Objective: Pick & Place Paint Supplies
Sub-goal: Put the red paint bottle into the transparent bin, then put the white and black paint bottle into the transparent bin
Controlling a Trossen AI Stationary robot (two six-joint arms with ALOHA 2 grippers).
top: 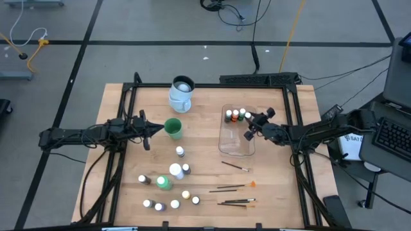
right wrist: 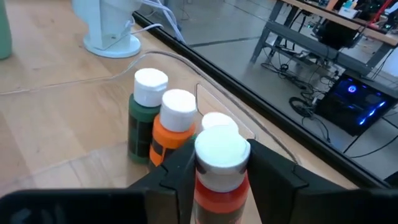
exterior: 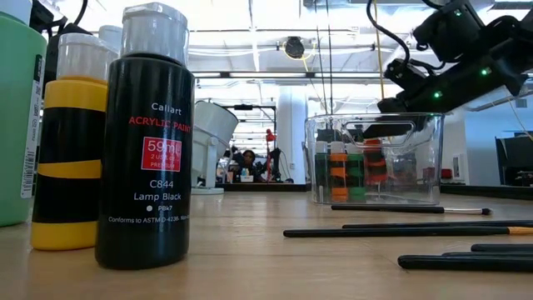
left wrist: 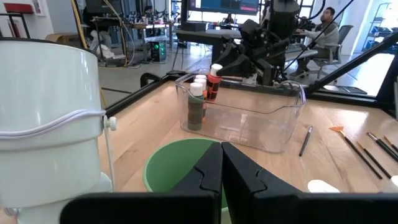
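Twelve tiny white-capped bottles [top: 180,151]: eight loose toward the worktop's [top: 205,141] front edge, three standing in the clear tub [top: 236,149], and one orange-red bottle [right wrist: 217,180] between the right gripper's [top: 250,122] fingers. One larger green bottle [top: 164,183]. About five brushes [top: 236,166]. One desk lamp, one green cup [top: 173,128]
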